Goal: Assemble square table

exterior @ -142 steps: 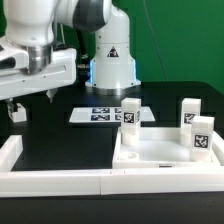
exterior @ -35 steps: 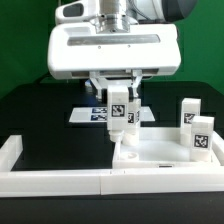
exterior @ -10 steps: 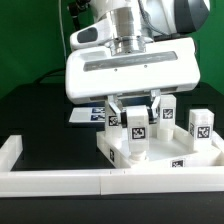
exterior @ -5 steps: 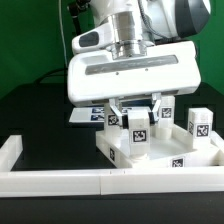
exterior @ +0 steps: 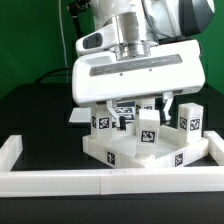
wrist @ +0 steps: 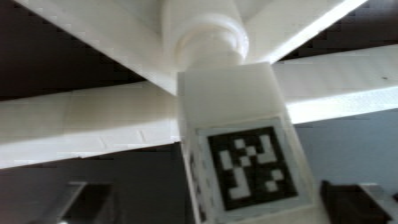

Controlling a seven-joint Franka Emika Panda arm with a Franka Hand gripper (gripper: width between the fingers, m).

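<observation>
Black work surface [exterior: 40, 105], hemmed along the near edge by a long white border rail [exterior: 60, 182] with raised ends; open black surface toward the exterior view's left, green backdrop behind. Just behind that rail, nearly touching it, the white square table top [exterior: 120, 155], turned so one corner points forward, raised rim all round, small tags on its front walls. Little spare room between the top's forward corner and the rail.

Most of the scene's centre blocked by the broad white wrist housing [exterior: 140, 70] of the arm. Behind it, only a sliver of the marker board [exterior: 80, 116] on show. Three other tagged legs partly seen: one at the top's corner toward the exterior view's left [exterior: 101, 123], one toward the exterior view's right [exterior: 189, 119], one mostly hidden behind [exterior: 167, 110]. Whether these stand seated in sockets or merely upright, cannot tell.

Gripper [exterior: 147, 112] directly above the table top, fingers either side of an upright tagged leg [exterior: 148, 133], opening around its upper part. In the wrist view, that leg [wrist: 240, 150] filling the middle, tag facing the camera, round peg end meeting the tray's ribs; dark fingertips [wrist: 71, 203] blurred at the frame edge.
</observation>
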